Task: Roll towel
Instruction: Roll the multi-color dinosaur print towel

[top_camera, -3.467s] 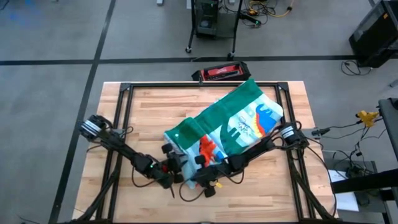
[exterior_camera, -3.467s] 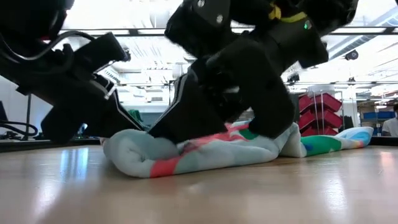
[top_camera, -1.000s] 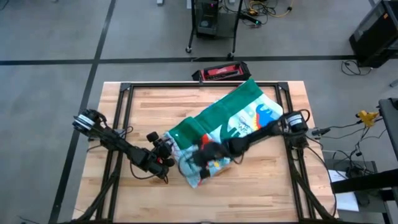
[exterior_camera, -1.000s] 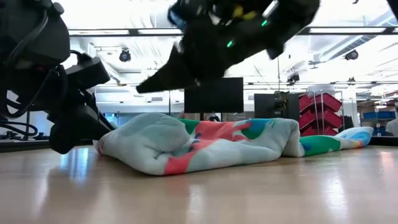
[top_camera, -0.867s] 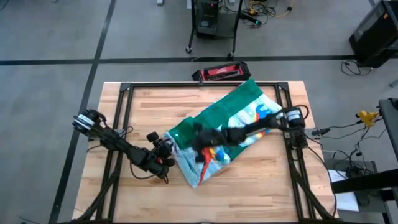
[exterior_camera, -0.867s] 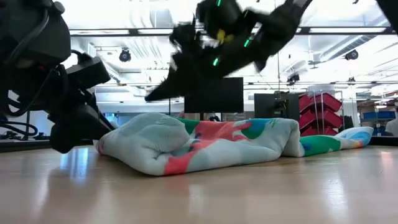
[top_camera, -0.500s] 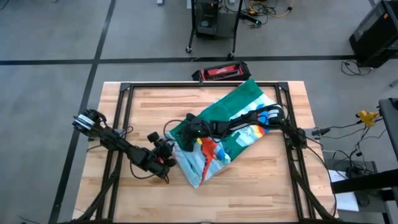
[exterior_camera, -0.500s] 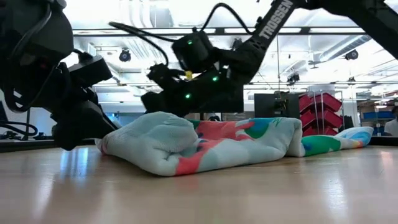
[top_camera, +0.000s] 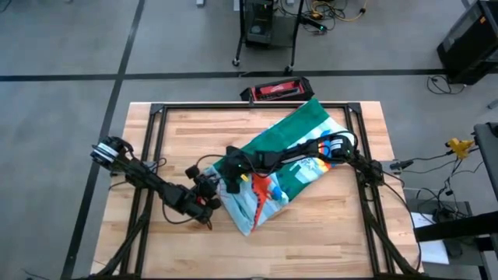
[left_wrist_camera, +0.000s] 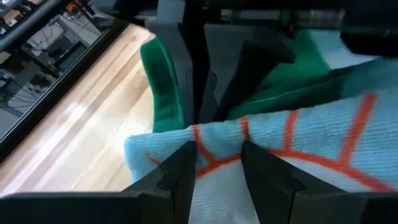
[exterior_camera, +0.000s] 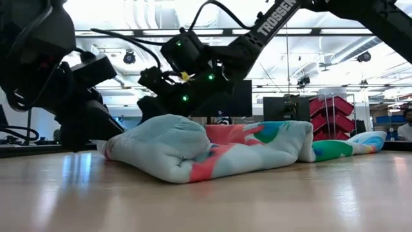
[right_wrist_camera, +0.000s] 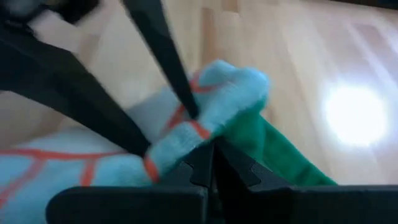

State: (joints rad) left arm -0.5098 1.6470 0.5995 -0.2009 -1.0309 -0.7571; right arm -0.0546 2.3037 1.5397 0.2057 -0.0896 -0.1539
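Striped towel [left_wrist_camera: 298,155] between left hand [left_wrist_camera: 214,165] fingers

A robotics lab: grey taped floor [top_camera: 70,47], wheeled equipment cart [top_camera: 264,31], red storage bins [exterior_camera: 331,113].

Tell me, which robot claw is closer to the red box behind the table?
The right gripper. It sits shut over the towel, mid-table, nearer the red box on the floor. The left gripper pinches the towel's rolled end, farther toward the table's front.
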